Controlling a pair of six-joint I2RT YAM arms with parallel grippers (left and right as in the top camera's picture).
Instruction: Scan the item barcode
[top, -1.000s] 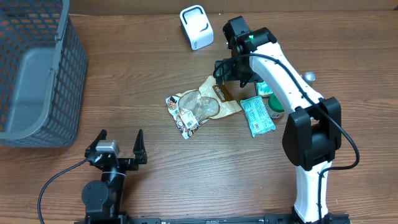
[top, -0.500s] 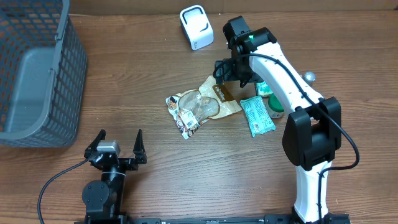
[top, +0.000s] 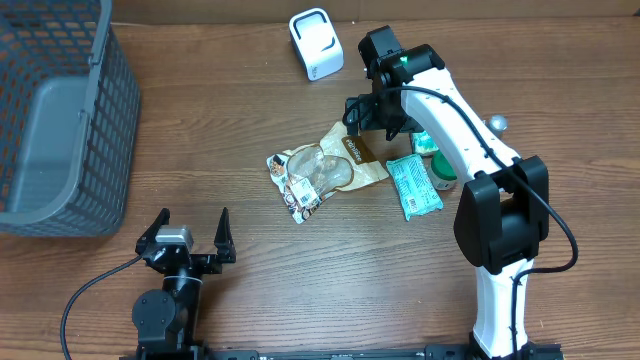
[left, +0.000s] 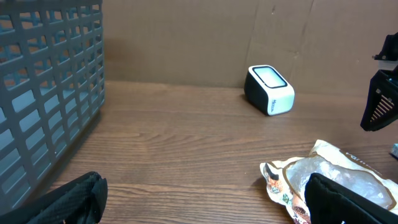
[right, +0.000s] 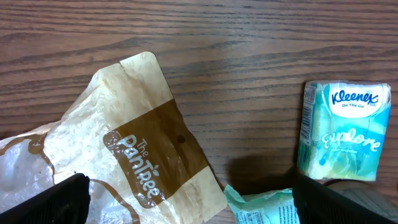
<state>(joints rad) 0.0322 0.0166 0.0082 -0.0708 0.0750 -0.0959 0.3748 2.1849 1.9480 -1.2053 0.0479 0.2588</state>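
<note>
My right jaws hang wide, holding nothing, over the snack bag (top: 330, 170) mid-frame; my left jaws, lower left, stand wide too. The scanner (top: 316, 43) sits top centre.

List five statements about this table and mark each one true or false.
1. The white scanner stands near the far edge of the table. True.
2. The right fingers are spread open above the snack bag. True.
3. The snack bag lies in the basket. False: it lies on the table, to the right of the basket.
4. The left fingers grip the tissue pack. False: they are open and empty, far from it.
5. The tissue pack reads Kleenex. True.
</note>
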